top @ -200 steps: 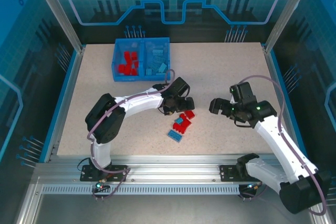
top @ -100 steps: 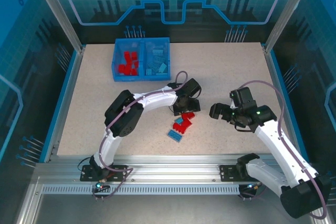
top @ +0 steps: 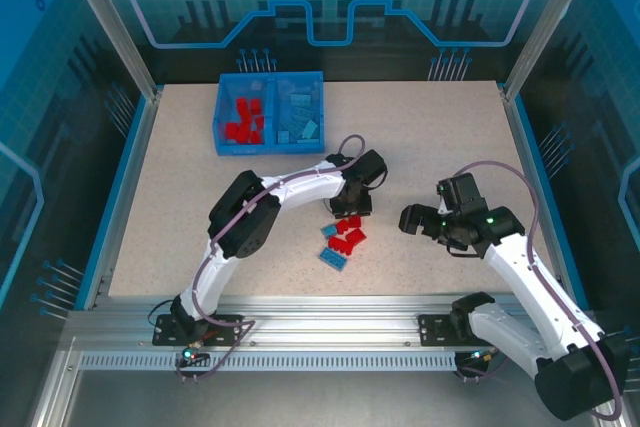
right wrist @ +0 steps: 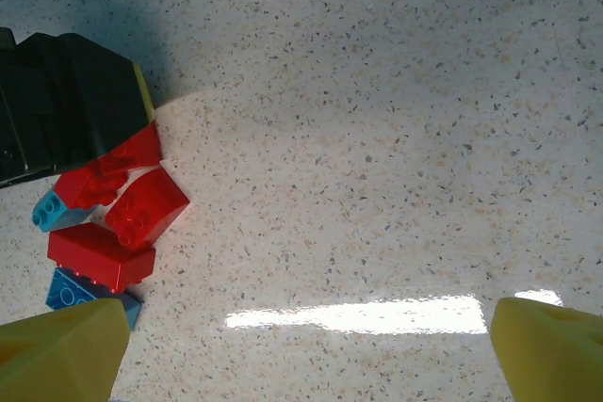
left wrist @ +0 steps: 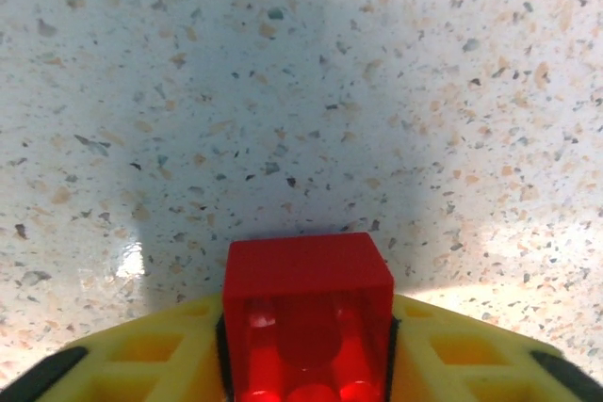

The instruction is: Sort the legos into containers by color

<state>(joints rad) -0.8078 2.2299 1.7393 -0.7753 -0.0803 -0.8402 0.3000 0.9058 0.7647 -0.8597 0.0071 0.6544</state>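
1. Red brick (left wrist: 308,280) sits clamped between the left gripper (left wrist: 307,355) and its yellow fingers (left wrist: 452,364), gripped for carrying.
2. Its home, I judge, is the bin (top: 220,117) at 11 o'clock, whose left compartment (top: 243,119) holds the reds.
3. Right gripper (right wrist: 301,364) hangs wide open at 3 o'clock of the loose pile (top: 344,240), probably giving the left arm room.
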